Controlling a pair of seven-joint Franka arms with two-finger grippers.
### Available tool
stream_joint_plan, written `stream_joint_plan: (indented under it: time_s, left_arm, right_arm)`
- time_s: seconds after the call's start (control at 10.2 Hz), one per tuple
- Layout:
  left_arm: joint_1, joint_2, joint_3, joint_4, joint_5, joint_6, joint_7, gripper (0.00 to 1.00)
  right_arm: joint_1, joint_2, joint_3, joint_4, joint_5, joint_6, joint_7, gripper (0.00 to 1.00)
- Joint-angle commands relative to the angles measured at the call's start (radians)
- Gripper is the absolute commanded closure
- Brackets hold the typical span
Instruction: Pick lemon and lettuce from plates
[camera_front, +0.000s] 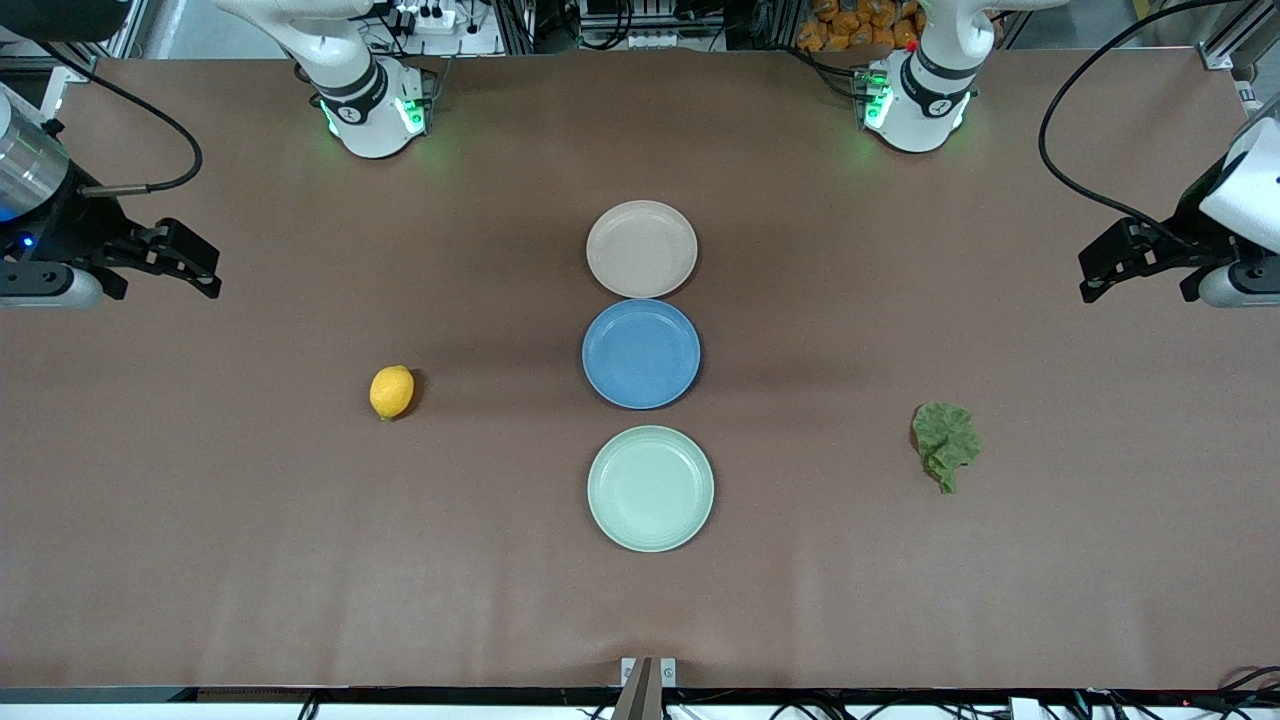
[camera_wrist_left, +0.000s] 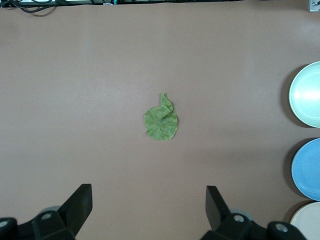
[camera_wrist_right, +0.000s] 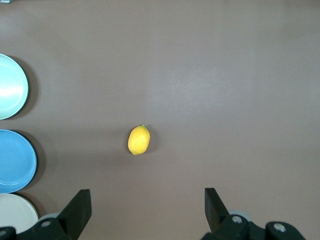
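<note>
While hanging up in the air, left gripper (camera_front: 1135, 285): fingers wide apart, holding nothing, touching nothing, over the left arm's end of the table (camera_front: 200, 560).
Right gripper (camera_front: 165, 275): same, wide apart and bare, over the right arm's end of the table.
Lettuce (camera_front: 945, 443): flat on the table, not on a plate, nearer the front camera than the left gripper, well apart from the plates.
Lemon (camera_front: 391, 391): on its side on the table, not on a plate, toward the right arm's end, well apart from the plates.
Plates: beige-pink plate (camera_front: 641, 249), blue plate (camera_front: 641, 353) and mint plate (camera_front: 650, 488) in a row down the middle, nothing on them, mint one nearest the front camera.
Lettuce trouble: thin and flat, so probably hard to pinch; fingertips could scrape the table or slide over the leaf and come up with nothing.
Lemon trouble: round and smooth, so could roll or pop out if squeezed off its middle.
Task trouble: nothing on the plates to pick, so reaching there would likely grab only air.
</note>
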Motion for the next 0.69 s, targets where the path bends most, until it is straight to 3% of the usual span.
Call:
stream_joint_plan:
  time_s: [0.0, 0.59]
  left_arm:
    - [0.018, -0.016, -0.003, -0.022, -0.027, -0.009, 0.021, 0.0]
    - [0.046, -0.016, -0.001, -0.02, -0.048, -0.035, 0.028, 0.0]
  right_arm:
    - [0.01, -0.004, -0.01, -0.003, 0.001, -0.006, -0.003, 0.0]
    - [0.007, -0.004, -0.013, -0.003, 0.002, -0.006, -0.003, 0.0]
